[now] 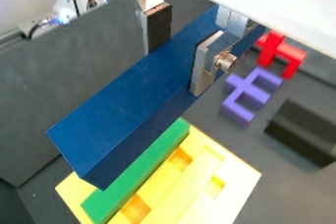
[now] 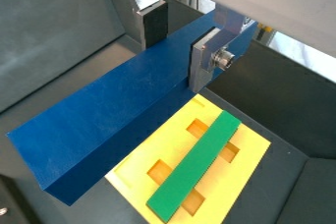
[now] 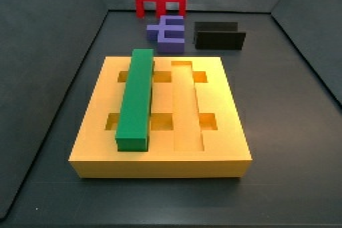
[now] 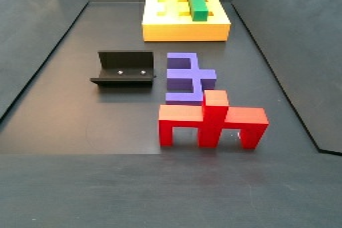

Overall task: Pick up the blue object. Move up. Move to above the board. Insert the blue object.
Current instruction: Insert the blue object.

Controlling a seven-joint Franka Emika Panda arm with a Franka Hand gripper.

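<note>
Two fingers: the gripper (image 1: 182, 41) clamps the blue object (image 1: 138, 100) between its flat silver plates, one finger (image 2: 206, 59) pressed on each long side.
Blue object: held near its middle, well above the floor in both wrist views, its long body reaching out from the jaws over the board (image 2: 250, 164).
Arm pose: the wrist looks steeply down; the gripper does not appear in either side view, the bar only at the top edge of one.
Board: the yellow slab lies flat on the dark floor (image 3: 287, 102), a green bar (image 3: 135, 97) lying lengthwise in one groove.
Beyond the board: a purple E-shaped block (image 4: 189, 75), a red block (image 4: 211, 120) and the fixture (image 4: 122, 69) stand apart from one another.
</note>
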